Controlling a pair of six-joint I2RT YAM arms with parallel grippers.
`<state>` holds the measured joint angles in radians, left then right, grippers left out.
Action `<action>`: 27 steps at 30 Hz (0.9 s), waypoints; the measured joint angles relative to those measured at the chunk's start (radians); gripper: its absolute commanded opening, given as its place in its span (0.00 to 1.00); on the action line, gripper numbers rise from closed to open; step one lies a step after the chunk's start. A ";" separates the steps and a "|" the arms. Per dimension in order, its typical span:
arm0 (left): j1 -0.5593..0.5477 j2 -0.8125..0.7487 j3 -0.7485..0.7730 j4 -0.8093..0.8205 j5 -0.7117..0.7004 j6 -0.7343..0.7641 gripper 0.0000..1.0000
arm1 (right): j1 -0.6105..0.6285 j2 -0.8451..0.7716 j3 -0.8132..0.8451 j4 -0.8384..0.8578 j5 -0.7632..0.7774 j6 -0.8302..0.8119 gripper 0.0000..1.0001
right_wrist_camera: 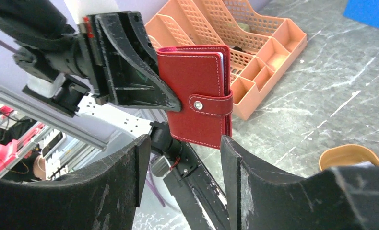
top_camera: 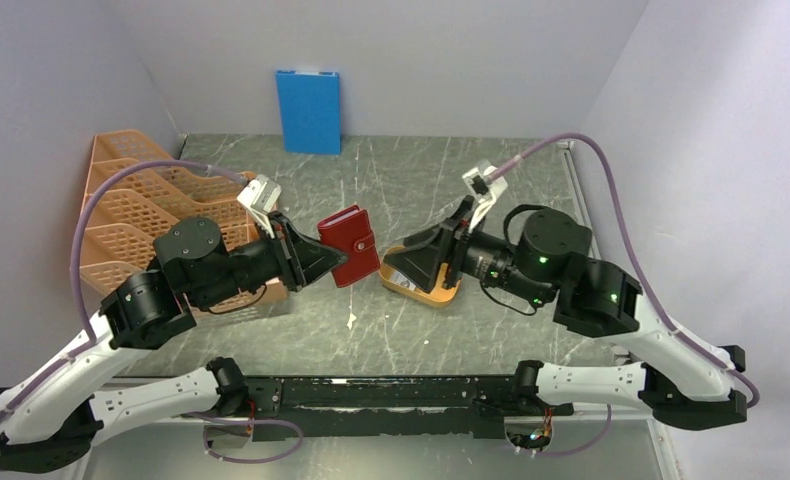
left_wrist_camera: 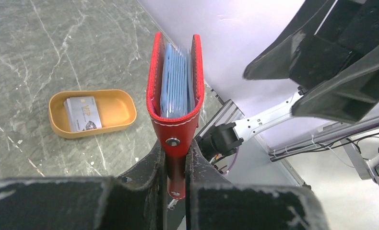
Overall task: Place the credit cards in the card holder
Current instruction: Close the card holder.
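My left gripper [left_wrist_camera: 177,149] is shut on the spine side of the dark-red card holder [left_wrist_camera: 174,125] and holds it up off the table. Pale blue plastic sleeves [left_wrist_camera: 176,81] stand between its two covers. In the right wrist view the card holder [right_wrist_camera: 197,91] has its snap tab fastened. My right gripper [right_wrist_camera: 183,143] is open just short of its lower edge, with nothing between the fingers. From above, the card holder [top_camera: 349,245] hangs between the left gripper [top_camera: 323,258] and the right gripper [top_camera: 399,262]. A credit card [left_wrist_camera: 82,113] lies in the tray.
A yellow-orange oval tray [left_wrist_camera: 120,108] sits on the table, partly under my right gripper [top_camera: 437,293]. An orange mesh file rack [top_camera: 131,205] stands at the left. A blue board [top_camera: 309,110] leans upright against the back wall.
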<state>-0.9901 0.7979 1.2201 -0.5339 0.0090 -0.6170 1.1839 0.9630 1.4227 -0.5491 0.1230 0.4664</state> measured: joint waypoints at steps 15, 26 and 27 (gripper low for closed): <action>-0.001 -0.148 -0.176 0.238 0.266 0.000 0.05 | 0.000 -0.121 -0.307 0.224 -0.302 0.004 0.80; -0.001 -0.150 -0.183 0.365 0.350 0.012 0.05 | 0.000 -0.096 -0.370 0.453 -0.462 0.076 0.81; -0.001 -0.150 -0.186 0.370 0.353 0.015 0.05 | 0.000 -0.092 -0.370 0.467 -0.471 0.080 0.80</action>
<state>-0.9913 0.6479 1.0344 -0.1642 0.3622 -0.6022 1.1839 0.8715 1.0523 -0.0818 -0.3477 0.5465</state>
